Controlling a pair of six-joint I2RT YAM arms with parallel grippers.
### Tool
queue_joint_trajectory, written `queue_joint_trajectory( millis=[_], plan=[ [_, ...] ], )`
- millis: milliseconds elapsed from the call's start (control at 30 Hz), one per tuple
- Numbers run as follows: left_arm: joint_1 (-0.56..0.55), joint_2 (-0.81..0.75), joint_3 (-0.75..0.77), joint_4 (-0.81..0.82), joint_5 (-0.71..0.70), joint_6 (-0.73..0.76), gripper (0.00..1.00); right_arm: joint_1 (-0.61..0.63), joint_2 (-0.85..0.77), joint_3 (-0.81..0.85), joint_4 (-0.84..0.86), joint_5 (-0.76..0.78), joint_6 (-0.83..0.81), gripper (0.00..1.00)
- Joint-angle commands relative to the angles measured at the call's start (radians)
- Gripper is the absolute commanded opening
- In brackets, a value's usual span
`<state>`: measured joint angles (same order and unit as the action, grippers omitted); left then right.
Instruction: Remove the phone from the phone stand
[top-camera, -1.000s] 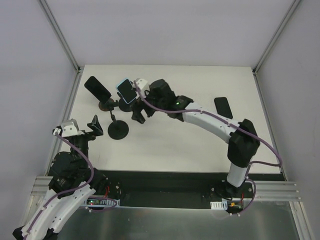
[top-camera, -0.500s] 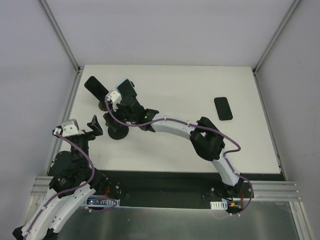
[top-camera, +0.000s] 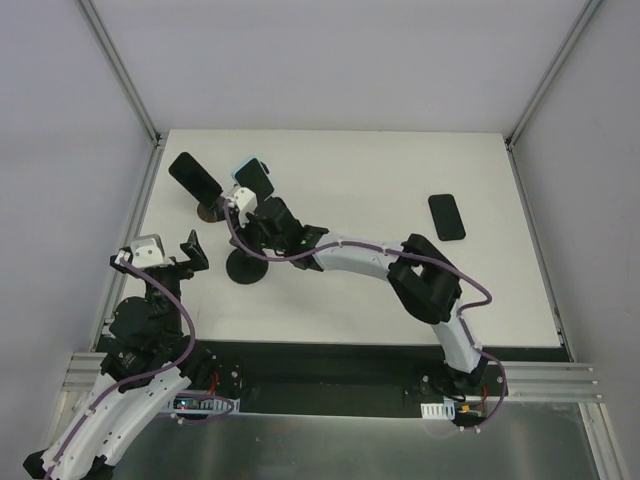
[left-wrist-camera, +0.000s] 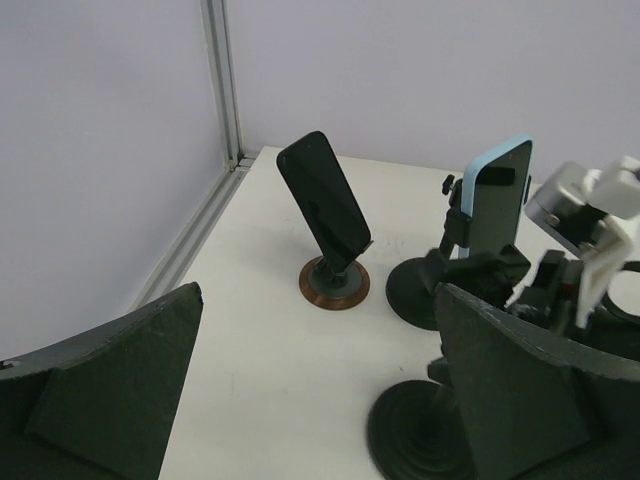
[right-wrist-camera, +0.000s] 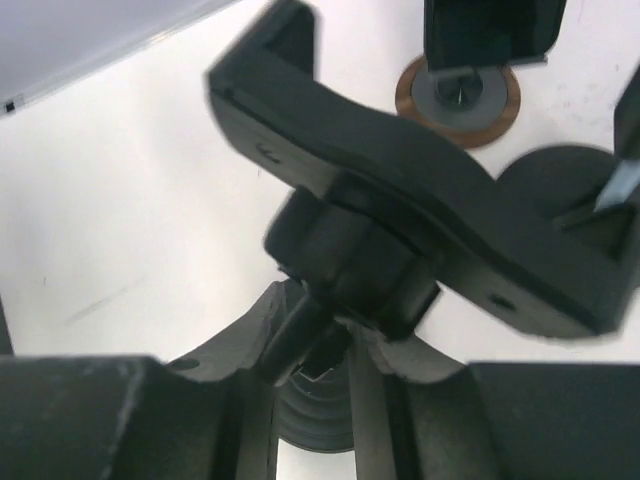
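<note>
1. Just beyond the right gripper (top-camera: 262, 232): blue-cased phone (top-camera: 254, 178) with a dark screen, near upright and leaning slightly back. It is held in the cradle of its black round-based stand (left-wrist-camera: 415, 292).
2. Right gripper, state: fingers (right-wrist-camera: 120, 420) sit close on either side of the neck of an empty stand (top-camera: 245, 268). They grip it. That stand's black bracket fills the right wrist view, in front of the phone.
3. Beyond and to the left of the right gripper: black phone (top-camera: 194, 176), tilted back on a copper-ringed stand (top-camera: 210, 211).
4. Well off to the right gripper's right: dark third phone (top-camera: 446, 216), lying flat.
5. Left gripper (top-camera: 192, 250): jaws wide apart and holding nothing, just left of the empty stand's base.
6. Surface: white table (top-camera: 380, 170). Surround: pale grey walls (top-camera: 330, 60) and aluminium corner posts (top-camera: 120, 70).
</note>
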<state>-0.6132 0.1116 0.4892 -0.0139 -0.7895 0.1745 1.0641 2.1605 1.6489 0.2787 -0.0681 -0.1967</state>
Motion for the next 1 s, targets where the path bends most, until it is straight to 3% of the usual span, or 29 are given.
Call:
queue_joint_trajectory(
  millis=[0, 200, 367, 600, 967],
  plan=[
    [0.012, 0.011, -0.003, 0.020, 0.009, 0.023, 0.99, 0.004, -0.210, -0.199, 0.022, 0.022, -0.018, 0.03],
    [0.012, 0.022, -0.003, 0.019, 0.013, 0.031, 0.99, -0.062, -0.439, -0.432, 0.020, 0.175, -0.104, 0.01],
    [0.012, 0.039, -0.005, 0.019, 0.024, 0.031, 0.99, -0.237, -0.517, -0.526, 0.027, 0.248, -0.174, 0.01],
    [0.012, 0.063, -0.005, 0.020, 0.029, 0.036, 0.99, -0.499, -0.424, -0.433, 0.099, 0.267, -0.187, 0.01],
    [0.012, 0.120, -0.003, 0.019, 0.061, 0.033, 0.99, -0.668, -0.214, -0.250, 0.108, 0.300, -0.083, 0.04]
  ],
)
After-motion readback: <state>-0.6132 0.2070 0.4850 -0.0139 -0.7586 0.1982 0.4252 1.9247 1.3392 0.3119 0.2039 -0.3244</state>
